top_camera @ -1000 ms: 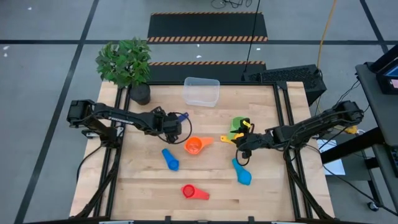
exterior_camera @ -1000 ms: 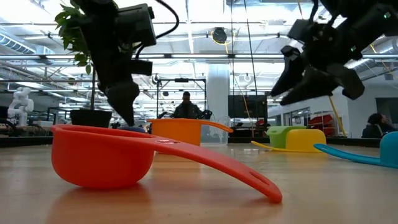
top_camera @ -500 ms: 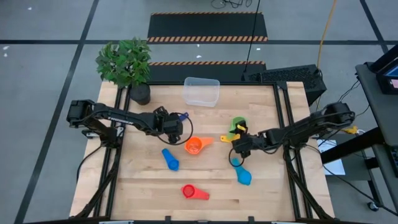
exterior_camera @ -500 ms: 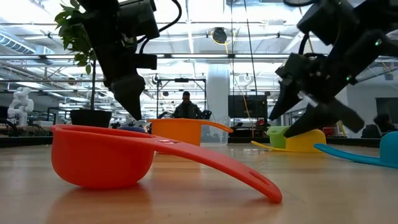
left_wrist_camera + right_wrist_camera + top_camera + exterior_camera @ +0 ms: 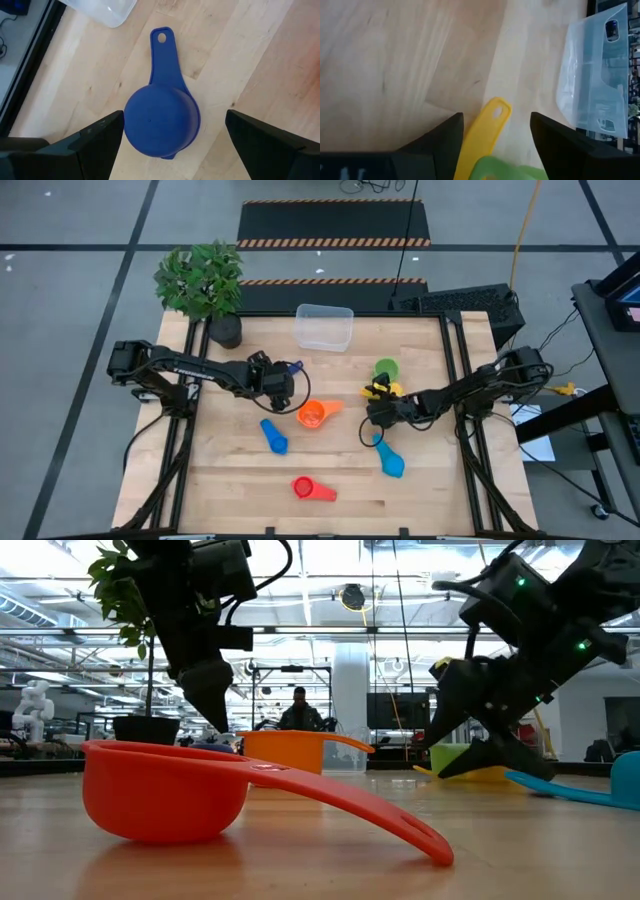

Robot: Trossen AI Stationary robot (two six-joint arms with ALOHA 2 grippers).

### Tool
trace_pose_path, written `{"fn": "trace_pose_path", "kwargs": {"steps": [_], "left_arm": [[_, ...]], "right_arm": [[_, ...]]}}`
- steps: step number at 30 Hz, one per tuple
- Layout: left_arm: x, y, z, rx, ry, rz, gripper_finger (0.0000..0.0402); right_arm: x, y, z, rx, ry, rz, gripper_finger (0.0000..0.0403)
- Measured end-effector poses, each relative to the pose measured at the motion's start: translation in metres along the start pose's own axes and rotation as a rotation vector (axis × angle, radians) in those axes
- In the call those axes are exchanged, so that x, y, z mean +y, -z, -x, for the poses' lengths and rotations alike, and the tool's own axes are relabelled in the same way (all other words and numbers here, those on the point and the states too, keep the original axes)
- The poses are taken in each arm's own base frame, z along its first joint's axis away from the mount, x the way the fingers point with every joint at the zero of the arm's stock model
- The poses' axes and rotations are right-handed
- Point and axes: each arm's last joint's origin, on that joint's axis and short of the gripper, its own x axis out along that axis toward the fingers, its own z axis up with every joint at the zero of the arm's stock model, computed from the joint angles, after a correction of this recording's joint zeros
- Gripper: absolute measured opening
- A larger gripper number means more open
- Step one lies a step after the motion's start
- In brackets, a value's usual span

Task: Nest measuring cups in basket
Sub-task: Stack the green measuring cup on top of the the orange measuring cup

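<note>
A dark blue measuring cup (image 5: 161,120) lies mouth down on the table. My left gripper (image 5: 175,114) hangs open just above it, one finger on each side, touching nothing. The yellow cup (image 5: 378,390) lies beside the green cup (image 5: 385,367). My right gripper (image 5: 496,117) is open and low over the table, its fingers on either side of the yellow handle (image 5: 487,127). Orange (image 5: 312,414), blue (image 5: 273,436), light blue (image 5: 389,459) and red (image 5: 308,488) cups lie scattered on the table. The clear basket (image 5: 324,326) stands at the far edge.
A potted plant (image 5: 205,285) stands at the far left corner, left of the basket. In the low view the red cup (image 5: 170,795) lies closest to the near edge. Bare wood stretches along the near edge and at the table's left.
My right gripper has come down from well above the table to just over it, moving toward the yellow and green cups and rolling as it sank. Its fingers now stand around the yellow handle. My left gripper has stayed over the dark blue cup.
</note>
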Motion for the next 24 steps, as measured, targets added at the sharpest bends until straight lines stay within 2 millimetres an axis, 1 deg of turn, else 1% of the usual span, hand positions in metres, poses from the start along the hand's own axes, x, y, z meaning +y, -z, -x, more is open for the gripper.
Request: {"fn": "trace_pose_path", "kwargs": {"steps": [4, 8, 11, 17, 24], "left_arm": [[0.0, 0.0, 0.0, 0.0, 0.0, -0.002, 0.0353], [0.0, 0.001, 0.0, 0.006, 0.0, -0.005, 0.0353], [0.0, 0.001, 0.0, 0.009, 0.002, -0.006, 0.0353], [0.0, 0.001, 0.0, 0.01, 0.003, -0.006, 0.0353], [0.0, 0.001, 0.0, 0.011, 0.003, -0.006, 0.0353]], "right_arm": [[-0.002, -0.001, 0.002, -0.013, 0.009, -0.026, 0.0206], [-0.003, 0.002, 0.005, 0.015, -0.007, -0.068, 0.0205], [-0.003, 0.008, 0.008, 0.071, 0.003, -0.06, 0.021], [-0.006, 0.008, 0.01, 0.087, 0.045, -0.068, 0.0214], [-0.005, 0.015, 0.011, 0.158, 0.07, -0.023, 0.0213]]}}
